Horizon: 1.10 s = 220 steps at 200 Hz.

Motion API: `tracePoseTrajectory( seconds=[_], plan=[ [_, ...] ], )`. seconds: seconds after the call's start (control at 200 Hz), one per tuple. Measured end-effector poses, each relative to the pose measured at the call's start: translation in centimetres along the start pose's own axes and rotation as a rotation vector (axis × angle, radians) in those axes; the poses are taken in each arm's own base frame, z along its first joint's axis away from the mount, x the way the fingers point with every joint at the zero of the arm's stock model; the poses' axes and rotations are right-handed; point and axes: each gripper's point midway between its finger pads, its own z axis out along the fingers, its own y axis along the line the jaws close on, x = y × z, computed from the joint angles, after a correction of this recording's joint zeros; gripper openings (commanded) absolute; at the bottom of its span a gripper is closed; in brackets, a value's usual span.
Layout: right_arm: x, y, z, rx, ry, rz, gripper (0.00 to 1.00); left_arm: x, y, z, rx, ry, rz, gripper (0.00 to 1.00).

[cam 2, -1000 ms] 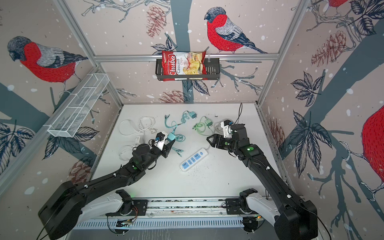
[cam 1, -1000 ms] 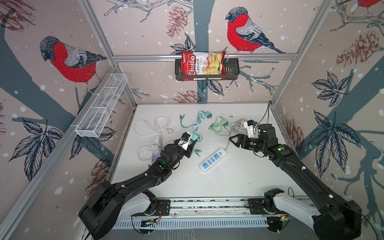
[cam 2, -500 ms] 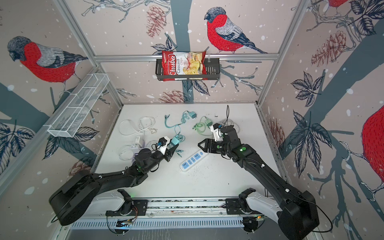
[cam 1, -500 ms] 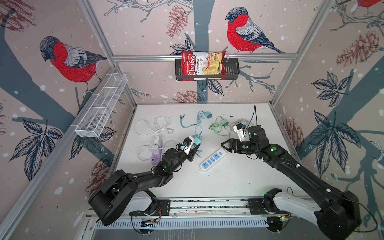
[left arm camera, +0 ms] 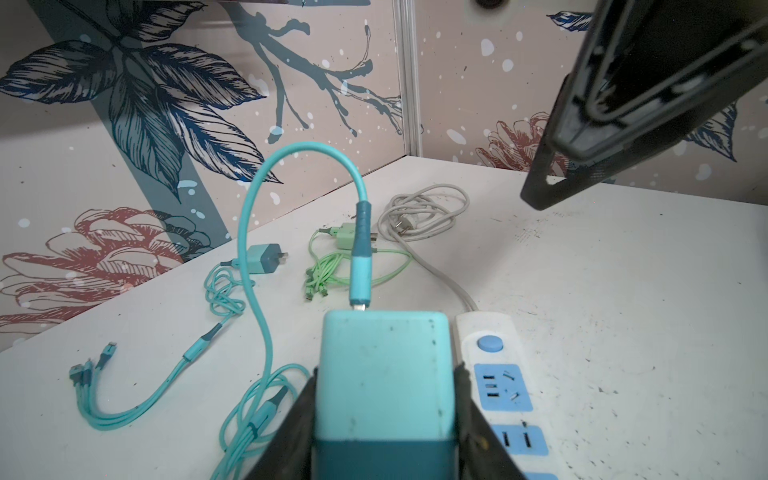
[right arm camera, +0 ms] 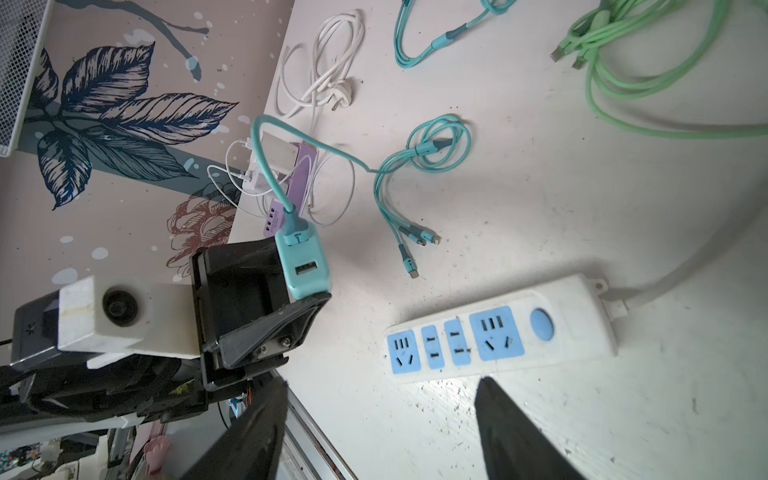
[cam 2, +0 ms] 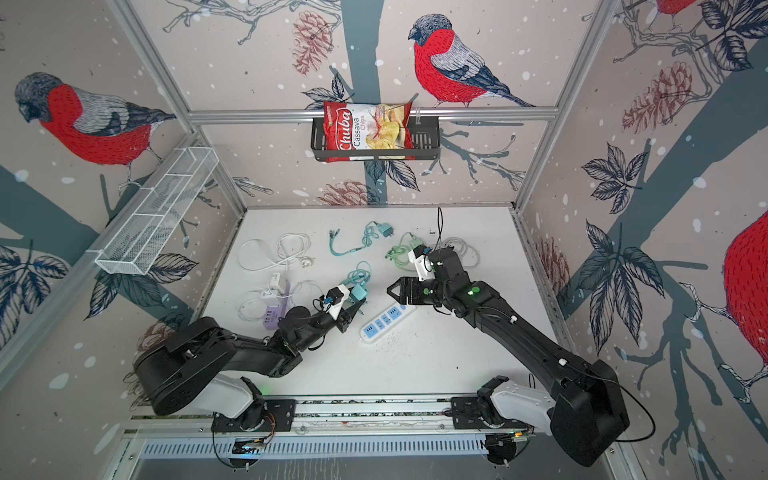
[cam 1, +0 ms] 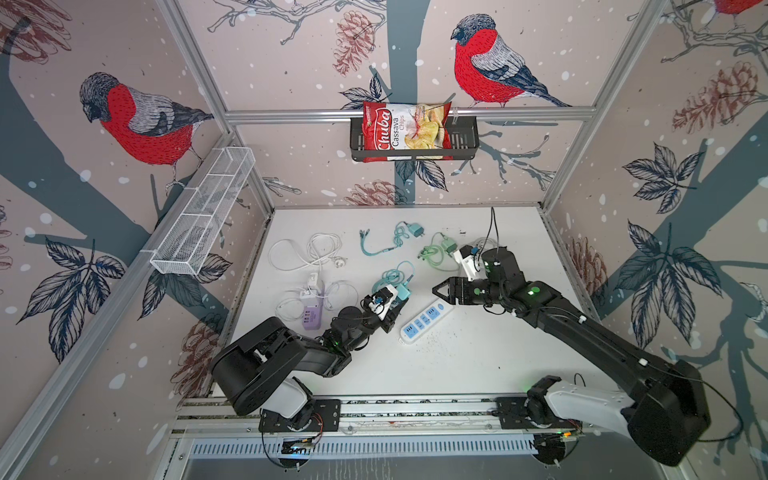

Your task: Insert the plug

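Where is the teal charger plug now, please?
In a top view the teal charger plug is just left of centre, clamped in the left gripper, beside the white power strip.

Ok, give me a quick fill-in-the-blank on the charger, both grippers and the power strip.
Choose from: open, shut, empty, full.
The left gripper is ____ on the teal charger.
The right gripper is ____, with nothing between its jaws.
Every socket on the power strip is ____.
Missing words: shut, open, empty.
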Motion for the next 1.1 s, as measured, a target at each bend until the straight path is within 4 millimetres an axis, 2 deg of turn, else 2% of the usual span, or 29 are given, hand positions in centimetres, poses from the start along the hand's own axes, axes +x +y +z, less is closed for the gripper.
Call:
tracePoseTrajectory(
  seconds=[0.34, 0.505, 0.785, 1.101],
  plan=[
    [0.4, 1.5, 1.9, -0.026, 0.057, -0.039, 0.66, -0.6, -1.3, 0.3, 0.048, -0.059, 0.012, 0.15],
    [0.3, 1.6, 2.8, -0.030, 0.068, -0.047, 0.63, -0.7, -1.7, 0.3, 0.066, -0.076, 0.013, 0.15],
    [0.3, 2.8, 3.6, -0.064, 0.081, -0.081, 0.54, -0.7, -2.1, 0.2, 0.085, -0.098, 0.027, 0.15],
    [0.5, 3.5, 4.3, -0.095, 0.092, -0.099, 0.51, -0.2, -2.2, 0.4, 0.088, -0.094, 0.032, 0.16]
  ],
)
